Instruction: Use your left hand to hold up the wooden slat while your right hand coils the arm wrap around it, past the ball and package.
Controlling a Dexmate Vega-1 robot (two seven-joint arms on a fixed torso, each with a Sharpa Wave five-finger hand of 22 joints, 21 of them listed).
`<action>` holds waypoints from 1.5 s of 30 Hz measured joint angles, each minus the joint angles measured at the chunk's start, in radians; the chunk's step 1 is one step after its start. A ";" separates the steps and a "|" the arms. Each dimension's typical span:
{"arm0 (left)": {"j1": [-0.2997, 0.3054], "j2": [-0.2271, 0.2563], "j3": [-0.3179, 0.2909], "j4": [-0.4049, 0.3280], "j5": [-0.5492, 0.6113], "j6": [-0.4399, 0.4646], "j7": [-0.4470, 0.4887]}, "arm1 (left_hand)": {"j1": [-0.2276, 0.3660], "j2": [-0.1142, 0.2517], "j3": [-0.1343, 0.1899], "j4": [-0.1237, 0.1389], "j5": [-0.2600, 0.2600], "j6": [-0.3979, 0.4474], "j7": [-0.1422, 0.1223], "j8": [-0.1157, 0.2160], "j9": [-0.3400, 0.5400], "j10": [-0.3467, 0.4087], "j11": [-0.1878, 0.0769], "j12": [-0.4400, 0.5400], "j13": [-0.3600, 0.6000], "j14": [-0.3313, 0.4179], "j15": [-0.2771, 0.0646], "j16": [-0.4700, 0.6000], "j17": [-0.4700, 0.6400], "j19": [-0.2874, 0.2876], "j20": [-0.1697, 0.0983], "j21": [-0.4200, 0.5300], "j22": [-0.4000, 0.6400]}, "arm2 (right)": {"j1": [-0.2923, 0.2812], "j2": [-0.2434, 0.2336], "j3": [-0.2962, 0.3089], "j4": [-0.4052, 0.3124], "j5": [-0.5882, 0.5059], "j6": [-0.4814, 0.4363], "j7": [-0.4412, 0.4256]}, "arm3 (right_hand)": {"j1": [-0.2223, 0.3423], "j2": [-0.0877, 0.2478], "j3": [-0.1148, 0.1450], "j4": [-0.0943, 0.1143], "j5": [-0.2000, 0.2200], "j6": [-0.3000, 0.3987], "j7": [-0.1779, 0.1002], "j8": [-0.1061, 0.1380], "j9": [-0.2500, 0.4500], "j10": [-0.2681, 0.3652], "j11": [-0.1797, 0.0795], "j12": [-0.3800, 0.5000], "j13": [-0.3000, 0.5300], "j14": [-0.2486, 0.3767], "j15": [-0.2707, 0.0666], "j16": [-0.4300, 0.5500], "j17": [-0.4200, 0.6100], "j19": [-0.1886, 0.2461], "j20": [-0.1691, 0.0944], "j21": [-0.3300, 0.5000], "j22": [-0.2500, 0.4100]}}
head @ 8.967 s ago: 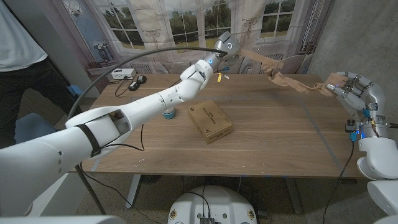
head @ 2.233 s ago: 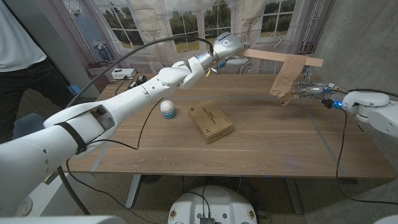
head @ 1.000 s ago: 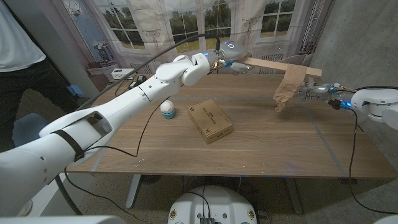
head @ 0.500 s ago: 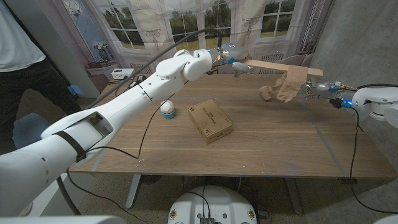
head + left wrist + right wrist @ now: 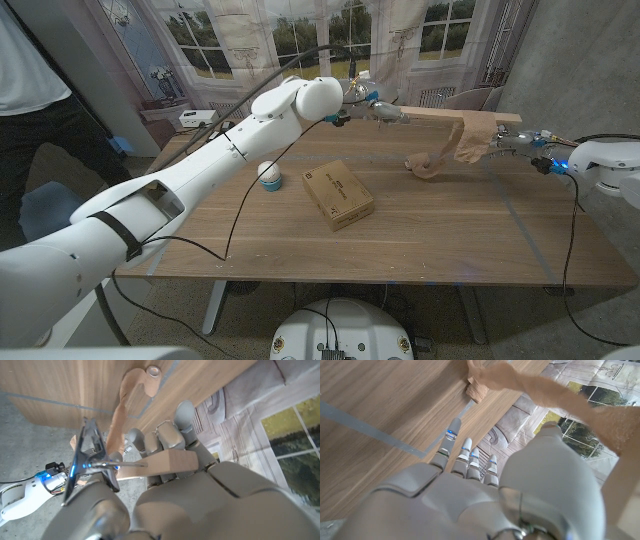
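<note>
Left hand [image 5: 372, 103] gripping wooden slat [image 5: 450, 118] aloft over tabletop [image 5: 440, 230]; right hand [image 5: 520, 141] open beside arm wrap [image 5: 455, 150], roll dangling. Mid-coil; next, left hand lets go of slat.

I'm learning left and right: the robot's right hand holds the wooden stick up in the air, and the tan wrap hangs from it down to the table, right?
Not quite. The left hand holds the wooden slat up, as the head view shows. The tan wrap does hang from it down to the table.
</note>
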State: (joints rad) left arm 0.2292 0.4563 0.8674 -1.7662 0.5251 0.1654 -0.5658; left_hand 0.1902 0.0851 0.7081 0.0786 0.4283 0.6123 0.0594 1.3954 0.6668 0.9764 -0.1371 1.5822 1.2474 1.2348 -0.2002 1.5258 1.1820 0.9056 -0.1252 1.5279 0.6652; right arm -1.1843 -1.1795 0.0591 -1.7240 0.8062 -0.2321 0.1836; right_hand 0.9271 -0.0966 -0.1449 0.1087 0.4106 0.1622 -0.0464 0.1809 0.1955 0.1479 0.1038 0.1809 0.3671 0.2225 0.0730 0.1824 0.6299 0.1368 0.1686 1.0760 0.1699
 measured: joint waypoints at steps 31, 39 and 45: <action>-0.213 0.049 0.212 -0.127 -0.156 0.451 -0.359 | 0.016 0.016 0.037 0.028 -0.031 -0.003 0.003 0.000 -0.011 0.001 0.001 0.006 0.003 0.000 0.012 -0.057 -0.061 0.014 0.000 -0.016 -0.072 | -0.049 0.149 0.060 -0.010 -0.098 0.211 -0.074 | -0.203 0.044 -0.124 0.052 0.026 -0.170 -0.008 0.000 0.000 -0.204 0.014 0.005 -0.070 -0.255 0.091 0.000 -0.116 -0.261 0.046 -0.255 -0.002; -0.257 0.073 0.274 -0.187 -0.126 0.572 -0.381 | 0.020 0.020 0.038 0.027 -0.037 -0.004 0.004 0.000 -0.011 0.001 0.001 0.004 0.002 0.000 0.012 -0.034 -0.061 0.014 0.000 -0.016 -0.086 | -0.021 0.186 0.046 0.009 -0.113 0.266 -0.076 | -0.205 0.042 -0.135 0.056 0.022 -0.171 -0.007 0.000 0.000 -0.204 0.015 0.005 -0.074 -0.258 0.089 0.007 -0.120 -0.266 0.041 -0.267 0.000; -0.284 0.085 0.317 -0.218 -0.078 0.665 -0.380 | 0.020 0.020 0.037 0.028 -0.039 -0.005 0.005 0.000 -0.011 0.001 0.001 0.004 0.002 0.000 0.012 -0.034 -0.061 0.014 0.000 -0.016 -0.091 | 0.005 0.199 0.026 0.025 -0.115 0.285 -0.065 | -0.209 0.046 -0.139 0.054 0.022 -0.171 -0.007 0.000 0.000 -0.203 0.014 0.005 -0.075 -0.259 0.087 0.007 -0.125 -0.266 0.041 -0.267 0.000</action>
State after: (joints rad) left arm -0.0550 0.5415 1.1847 -1.9843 0.4474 0.8301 -0.9459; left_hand 0.2101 0.1052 0.7446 0.1071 0.3889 0.6069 0.0648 1.3954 0.6559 0.9770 -0.1359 1.5861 1.2497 1.2352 -0.1886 1.4915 1.1211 0.9198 -0.1253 1.5120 0.5743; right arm -1.1792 -0.9804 0.0853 -1.6989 0.6916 0.0529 0.1188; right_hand 0.7181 -0.0507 -0.2843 0.1625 0.4326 -0.0092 -0.0536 0.1811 0.1957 -0.0556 0.1180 0.1857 0.2922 -0.0365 0.1604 0.1895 0.5048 -0.1293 0.2096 0.8090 0.1702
